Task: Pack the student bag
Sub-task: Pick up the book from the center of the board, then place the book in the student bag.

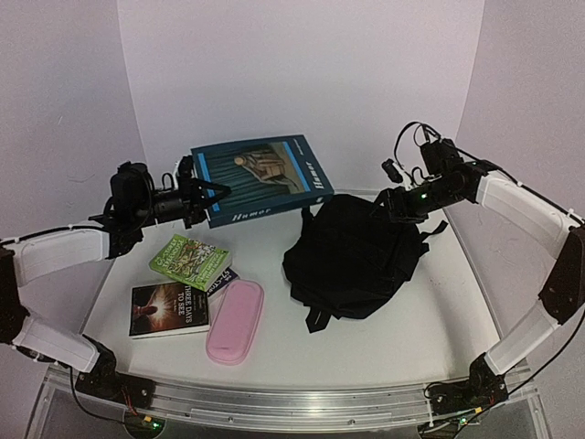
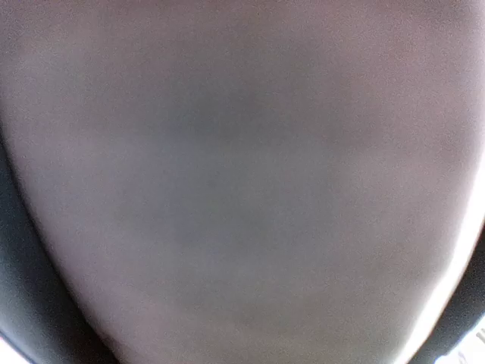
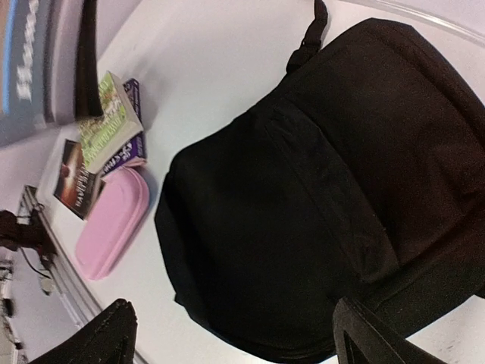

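Left gripper (image 1: 208,194) jaws clamp the blue book (image 1: 260,174) by its edge, lifted. Right gripper (image 3: 231,318) jaws gape over the student bag (image 1: 352,256), which is slumped right of centre on the table (image 1: 366,347). Right should pinch the top fabric and hold the mouth wide before the book goes in.

Matt black cloth student bag (image 1: 352,256), glossy book (image 1: 260,176)

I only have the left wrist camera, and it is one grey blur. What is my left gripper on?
Observer: The left gripper is shut on the left edge of the large blue hardcover book, which it holds tilted. The cover is filling your lens.
Operator: Is anything holding the bag for me?
Observer: No. The right gripper hangs open just over the soft black fabric backpack, with nothing between its fingers.
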